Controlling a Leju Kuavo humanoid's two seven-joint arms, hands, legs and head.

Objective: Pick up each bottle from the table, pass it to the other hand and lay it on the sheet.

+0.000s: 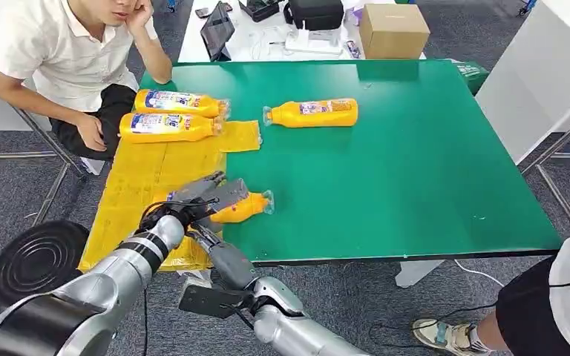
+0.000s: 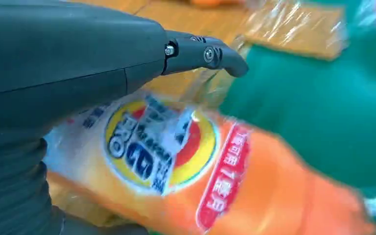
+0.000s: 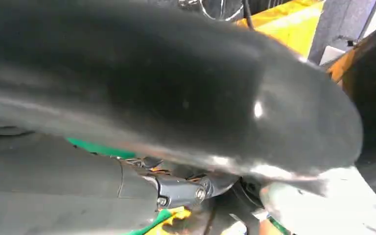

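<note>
Left hand (image 1: 206, 194) fingers wrapped on the held bottle (image 1: 246, 208), at the sheet (image 1: 165, 167) edge, 7 o'clock on the tabletop (image 1: 415, 163). Right hand (image 1: 219, 252) just beneath; grip can't tell, view blurred. Last bottle (image 1: 313, 113) at 12. Likely full, stiff, film-slick: grip mid-body.

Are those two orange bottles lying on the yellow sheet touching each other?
Cannot tell. In the head view the far bottle and the near bottle lie side by side on the sheet, too close to show contact or a gap.
</note>
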